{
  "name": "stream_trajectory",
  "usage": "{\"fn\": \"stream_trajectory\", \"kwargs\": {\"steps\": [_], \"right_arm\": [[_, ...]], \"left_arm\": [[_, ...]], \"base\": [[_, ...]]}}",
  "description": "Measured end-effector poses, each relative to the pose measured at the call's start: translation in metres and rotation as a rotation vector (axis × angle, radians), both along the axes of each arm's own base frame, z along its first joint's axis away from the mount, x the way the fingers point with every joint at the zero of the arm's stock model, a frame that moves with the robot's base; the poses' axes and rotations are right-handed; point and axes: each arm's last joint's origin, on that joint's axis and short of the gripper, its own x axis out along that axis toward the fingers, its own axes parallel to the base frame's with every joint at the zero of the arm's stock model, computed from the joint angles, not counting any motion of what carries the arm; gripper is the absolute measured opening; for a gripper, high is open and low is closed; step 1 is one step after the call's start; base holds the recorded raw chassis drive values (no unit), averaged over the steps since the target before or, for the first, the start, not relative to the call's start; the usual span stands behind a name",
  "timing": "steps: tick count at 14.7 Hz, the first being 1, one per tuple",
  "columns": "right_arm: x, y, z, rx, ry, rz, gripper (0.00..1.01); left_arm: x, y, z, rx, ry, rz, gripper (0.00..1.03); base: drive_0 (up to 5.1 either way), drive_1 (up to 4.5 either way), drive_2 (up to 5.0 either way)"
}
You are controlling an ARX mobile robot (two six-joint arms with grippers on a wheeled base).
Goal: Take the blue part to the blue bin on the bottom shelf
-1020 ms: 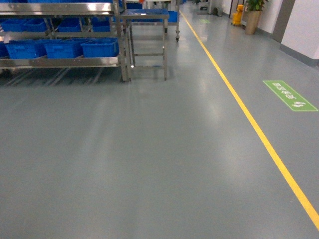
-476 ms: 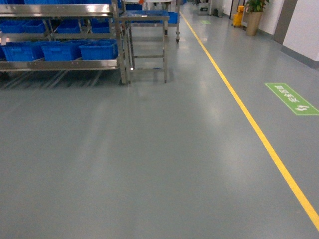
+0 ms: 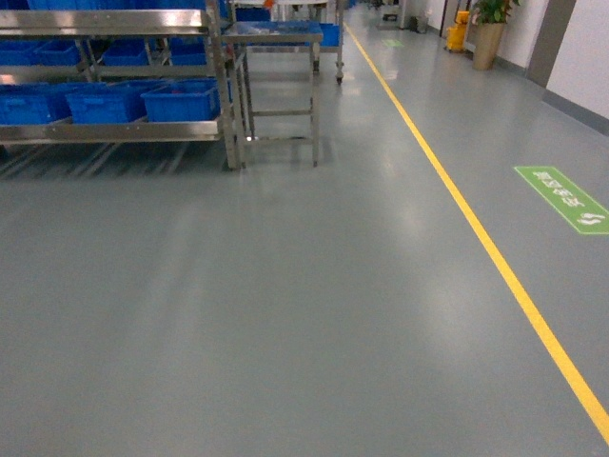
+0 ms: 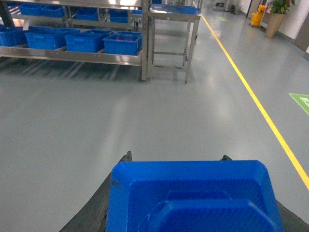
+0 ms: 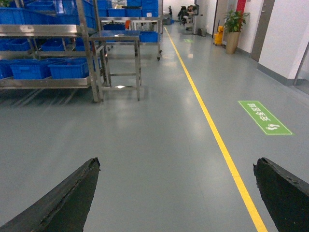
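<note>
My left gripper [image 4: 176, 157] is shut on the blue part [image 4: 193, 198], a moulded blue plastic piece that fills the bottom of the left wrist view and hides most of both fingers. My right gripper [image 5: 176, 163] is open, with only grey floor between its black fingers. The bottom shelf [image 3: 114, 131] is the lowest steel level of the rack at the far upper left. Blue bins [image 3: 181, 100] stand in a row on it. The same bottom shelf [image 4: 72, 55] and blue bins [image 4: 123, 43] show in the left wrist view, well ahead of the part. Neither gripper shows in the head view.
A small steel table [image 3: 276, 33] stands just right of the rack. A yellow floor line [image 3: 476, 238] runs diagonally along the right, with a green floor sign [image 3: 571, 198] beyond it. A potted plant [image 3: 490, 38] and a wall lie at the far right. Grey floor stretches up to the rack.
In the head view the rack, table and green sign have slid a little lower and grown larger, so the base has rolled forward towards the rack.
</note>
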Motion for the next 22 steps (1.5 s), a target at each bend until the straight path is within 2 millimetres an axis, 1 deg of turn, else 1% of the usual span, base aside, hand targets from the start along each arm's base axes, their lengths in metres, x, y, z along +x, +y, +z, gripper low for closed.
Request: {"fn": "stream_trajectory", "kwargs": {"steps": [22], "right_arm": [[0.0,0.0,-0.0003,0.0,0.003,-0.001,0.98]], "left_arm": [[0.0002,-0.0001,0.0,0.0,0.0,0.0,0.43]], "base": [[0.0,4.37,-4.3]]}}
